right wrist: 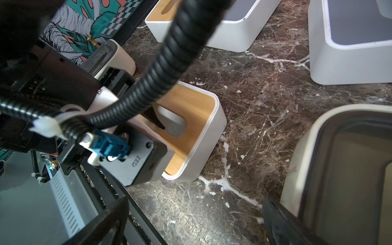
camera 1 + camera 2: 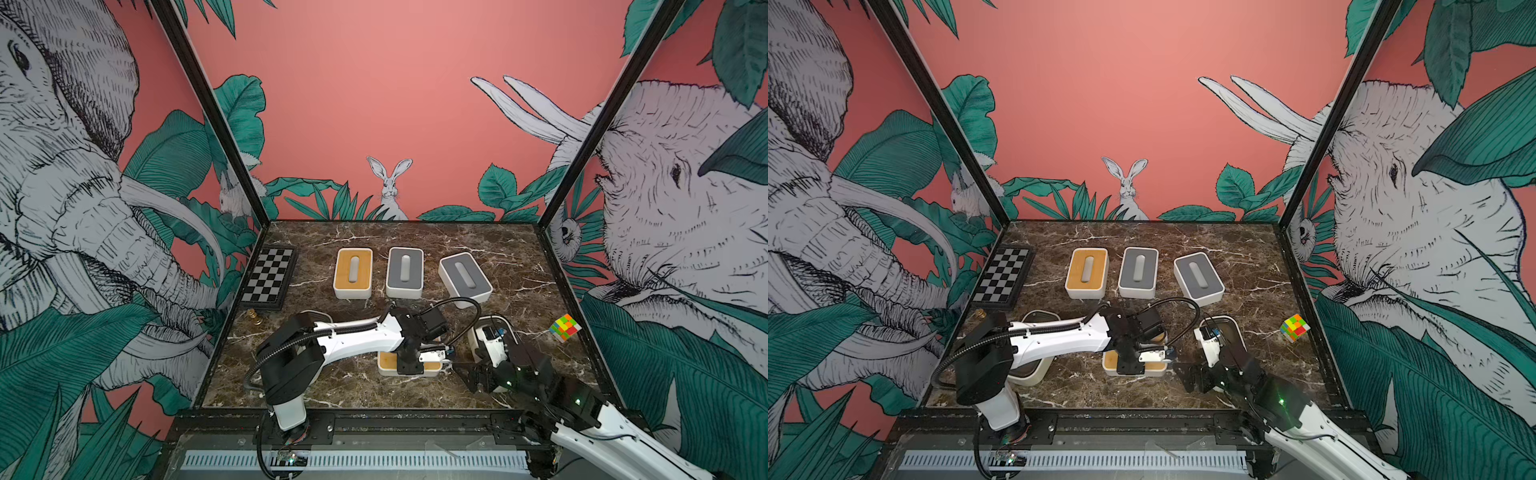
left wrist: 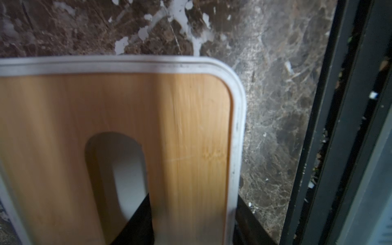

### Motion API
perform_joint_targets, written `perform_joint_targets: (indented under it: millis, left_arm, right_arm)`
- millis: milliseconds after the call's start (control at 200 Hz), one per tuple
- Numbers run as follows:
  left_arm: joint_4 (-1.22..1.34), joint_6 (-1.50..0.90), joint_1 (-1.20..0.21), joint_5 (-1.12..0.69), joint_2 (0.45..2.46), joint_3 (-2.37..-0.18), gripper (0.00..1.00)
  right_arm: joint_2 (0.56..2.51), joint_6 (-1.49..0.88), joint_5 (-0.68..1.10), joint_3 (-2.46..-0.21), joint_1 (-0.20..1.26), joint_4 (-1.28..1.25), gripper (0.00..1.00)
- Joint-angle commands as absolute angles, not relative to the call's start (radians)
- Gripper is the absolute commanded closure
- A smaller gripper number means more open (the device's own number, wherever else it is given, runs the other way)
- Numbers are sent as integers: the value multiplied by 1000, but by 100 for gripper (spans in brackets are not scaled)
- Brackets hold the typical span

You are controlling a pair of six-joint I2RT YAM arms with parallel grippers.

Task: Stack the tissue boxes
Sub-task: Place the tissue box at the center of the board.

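Marble tabletop (image 2: pixel 519 266): left pincer (image 2: pixel 409 368) clamps near bamboo box (image 1: pixel 195 127), one finger (image 3: pixel 137 216) inside slot (image 3: pixel 118 165); right pincer (image 2: pixel 467 376) wide.

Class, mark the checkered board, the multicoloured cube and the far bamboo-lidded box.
checkered board (image 2: pixel 270 274), a top view, centre squares
multicoloured cube (image 2: pixel 564 324), a top view, top face
far bamboo-lidded box (image 2: pixel 344 274), a top view, lid beside slot
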State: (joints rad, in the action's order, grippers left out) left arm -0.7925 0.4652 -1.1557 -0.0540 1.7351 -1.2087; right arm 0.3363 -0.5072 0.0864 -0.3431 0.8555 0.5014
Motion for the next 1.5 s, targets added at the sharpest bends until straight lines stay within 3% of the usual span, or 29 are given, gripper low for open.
perform_joint_targets:
  millis: [0, 195, 560, 740, 1215, 1495]
  left_arm:
    - [-779, 457, -1159, -70, 1713, -1197, 55]
    - [-787, 445, -1159, -66, 1724, -1196, 52]
    - [-783, 423, -1159, -46, 1718, -1191, 33]
    - [-773, 428, -1159, -32, 1695, -1190, 29]
    - [-671, 347, -1142, 16, 1468, -1116, 29]
    - [-547, -46, -924, 73, 1264, -958, 35]
  right_arm:
    - [350, -493, 84, -345, 852, 488, 2]
    - [364, -486, 84, -344, 851, 479, 2]
    - [378, -474, 63, -355, 851, 473, 2]
    - [396, -476, 70, -356, 852, 466, 2]
    - [472, -506, 65, -352, 850, 388, 2]
    - [660, -552, 25, -416, 830, 351, 2]
